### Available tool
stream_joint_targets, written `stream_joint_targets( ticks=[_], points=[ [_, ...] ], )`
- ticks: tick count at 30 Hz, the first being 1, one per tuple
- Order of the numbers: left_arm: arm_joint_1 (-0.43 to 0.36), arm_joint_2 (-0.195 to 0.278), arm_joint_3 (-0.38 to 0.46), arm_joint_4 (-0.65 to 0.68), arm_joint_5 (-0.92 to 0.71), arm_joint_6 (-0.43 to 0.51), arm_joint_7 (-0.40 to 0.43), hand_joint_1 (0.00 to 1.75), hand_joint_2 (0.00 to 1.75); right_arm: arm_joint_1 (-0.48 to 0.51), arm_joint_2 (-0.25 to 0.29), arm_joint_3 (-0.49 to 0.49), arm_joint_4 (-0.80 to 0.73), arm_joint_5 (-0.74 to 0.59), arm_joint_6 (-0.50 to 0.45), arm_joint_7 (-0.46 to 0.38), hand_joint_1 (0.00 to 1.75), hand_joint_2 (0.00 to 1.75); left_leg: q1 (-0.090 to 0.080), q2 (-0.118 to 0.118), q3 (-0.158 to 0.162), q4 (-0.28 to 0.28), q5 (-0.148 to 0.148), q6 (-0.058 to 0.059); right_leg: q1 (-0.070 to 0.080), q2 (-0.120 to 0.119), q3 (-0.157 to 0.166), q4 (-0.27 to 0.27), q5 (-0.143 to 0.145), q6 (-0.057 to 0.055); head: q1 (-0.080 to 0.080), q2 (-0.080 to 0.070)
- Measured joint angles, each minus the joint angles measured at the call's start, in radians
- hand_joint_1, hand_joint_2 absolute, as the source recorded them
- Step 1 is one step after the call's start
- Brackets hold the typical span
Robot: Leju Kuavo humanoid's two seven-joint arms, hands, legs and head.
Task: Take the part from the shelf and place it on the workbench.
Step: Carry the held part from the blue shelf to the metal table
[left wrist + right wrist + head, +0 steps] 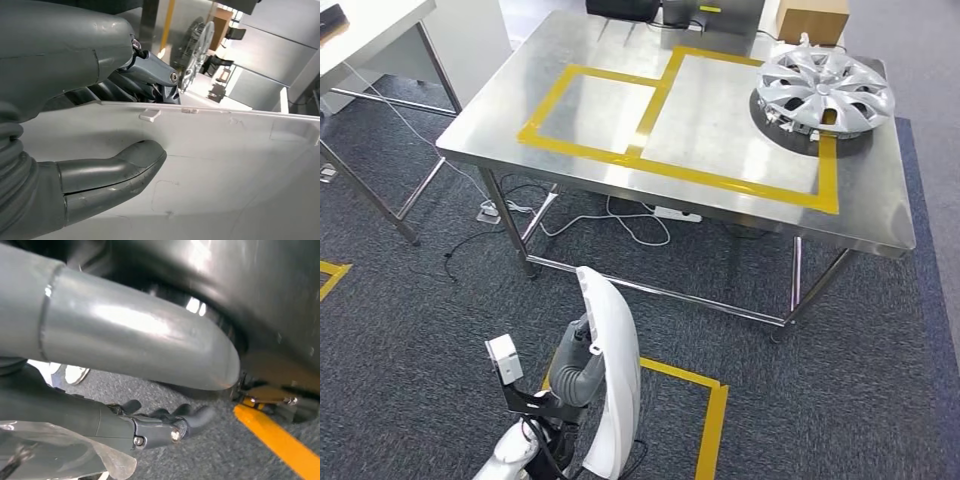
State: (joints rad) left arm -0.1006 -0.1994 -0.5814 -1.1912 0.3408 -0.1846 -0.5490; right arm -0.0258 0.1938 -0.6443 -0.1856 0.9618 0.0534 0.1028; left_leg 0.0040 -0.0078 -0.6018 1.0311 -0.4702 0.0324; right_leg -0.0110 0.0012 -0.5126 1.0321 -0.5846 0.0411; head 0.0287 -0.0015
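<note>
From my station I saw the part [610, 380], a long curved white panel, held on edge low in the head view, above the dark carpet [848, 380] and short of the workbench [871, 200], not touching it. The left hand [576, 365] gripped it: in the left wrist view the thick grey thumb [124, 165] lay flat against the panel's smooth white face [226, 170], and the darker fingers [158, 80] wrapped over its far edge, so the hand was clenched on the part. The left arm came up from the bottom of the head view, bent, with a small white box [503, 357] mounted near its wrist. The right hand [166, 427] hung low over the carpet in its own wrist view, beside a yellow tape line [279, 440]; its dark fingers [188, 417] curled slightly inward with nothing between them that I could see, though I could not tell how far they were closed. The steel workbench carried two rectangles marked in yellow tape [660, 100], and a silver wheel cover [824, 92] lay at the far right corner, overlapping the tape's edge. A brown cardboard box [812, 18] sat behind it at the back edge. White cables [622, 222] trailed on the floor under the bench, and a yellow tape outline [712, 410] marked the carpet just beside the part.
</note>
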Motion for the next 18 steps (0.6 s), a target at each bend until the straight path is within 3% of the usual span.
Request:
stream_joint_targets(
  ticks=[1,3,4,5,6,8,10,12,15,16,18],
  points=[
    [0.000,0.000,0.000,0.000,0.000,0.000,0.000,1.75,1.75,-0.001,0.000,0.000,0.000,0.001,0.000,0.000,0.00,0.00,0.002,0.001,0.007,-0.004,-0.002,0.005,0.000,0.000,-0.024,0.046,-0.020,0.004,0.003,0.000],
    [0.000,0.000,0.000,0.000,0.000,0.000,-0.001,1.75,1.75,0.000,0.000,0.000,0.000,0.001,0.000,-0.001,0.00,0.00,0.002,0.002,0.016,-0.005,-0.012,0.012,0.000,0.000,-0.110,0.182,-0.065,0.010,0.007,0.000],
    [0.000,0.000,0.000,0.000,0.000,0.000,-0.001,1.75,1.75,0.001,0.000,0.000,0.000,0.001,0.001,-0.002,0.00,0.00,0.002,0.002,0.022,-0.005,-0.018,0.013,-0.001,0.000,-0.151,0.236,-0.071,0.012,0.008,0.000],
    [0.000,0.000,0.000,0.000,0.000,0.000,-0.001,1.75,1.75,0.001,0.000,0.000,0.000,0.001,0.001,-0.004,0.00,0.00,0.002,0.001,0.030,-0.005,-0.025,0.013,-0.001,0.000,-0.177,0.256,-0.056,0.012,0.009,0.000],
    [0.000,0.000,0.000,0.000,0.000,0.000,-0.001,1.75,1.75,0.000,0.000,0.000,0.000,0.001,0.001,-0.005,0.00,0.00,0.002,0.000,0.041,-0.005,-0.033,0.013,-0.001,-0.001,-0.184,0.237,-0.020,0.012,0.010,0.000],
    [0.000,0.000,0.000,0.000,0.000,0.000,-0.001,1.75,1.75,0.000,0.000,0.000,0.000,0.002,0.002,-0.004,0.00,0.00,0.002,-0.001,0.063,-0.006,-0.051,0.009,0.000,-0.001,-0.151,0.119,0.075,0.008,0.010,0.000],
    [0.000,0.000,0.000,0.000,0.000,0.000,-0.001,1.75,1.75,0.002,0.000,-0.001,0.000,0.002,0.002,-0.002,0.00,0.00,-0.001,-0.003,0.075,-0.005,-0.066,-0.001,0.003,-0.002,-0.108,0.024,0.116,-0.001,0.009,0.000],
    [0.000,0.000,0.000,0.000,-0.001,0.000,-0.001,1.75,1.75,0.003,0.000,-0.001,0.001,0.003,0.001,0.000,0.00,0.00,-0.002,-0.003,0.079,-0.008,-0.073,-0.012,0.007,-0.001,-0.093,0.001,0.107,-0.011,0.006,0.000],
    [-0.001,0.000,0.000,-0.001,-0.004,-0.001,-0.001,1.75,1.75,0.004,0.000,-0.001,0.000,0.004,0.001,0.001,0.00,0.00,-0.002,0.000,0.080,0.011,-0.090,-0.028,0.002,0.000,-0.076,-0.013,0.099,-0.029,0.002,0.000],
    [-0.002,0.000,0.000,-0.002,-0.004,-0.001,-0.002,1.75,1.75,0.004,0.000,-0.001,0.000,0.004,0.002,0.001,0.00,0.00,-0.001,0.000,0.061,0.052,-0.107,-0.033,-0.001,-0.001,-0.067,-0.017,0.096,-0.035,0.000,0.000],
    [-0.002,0.001,0.000,-0.002,-0.004,-0.001,-0.002,1.75,1.75,0.003,0.000,-0.002,0.000,0.004,0.002,0.001,0.00,0.00,0.003,0.001,-0.015,0.183,-0.150,-0.040,-0.001,-0.003,-0.053,-0.018,0.084,-0.044,-0.002,0.000]
  ],
)
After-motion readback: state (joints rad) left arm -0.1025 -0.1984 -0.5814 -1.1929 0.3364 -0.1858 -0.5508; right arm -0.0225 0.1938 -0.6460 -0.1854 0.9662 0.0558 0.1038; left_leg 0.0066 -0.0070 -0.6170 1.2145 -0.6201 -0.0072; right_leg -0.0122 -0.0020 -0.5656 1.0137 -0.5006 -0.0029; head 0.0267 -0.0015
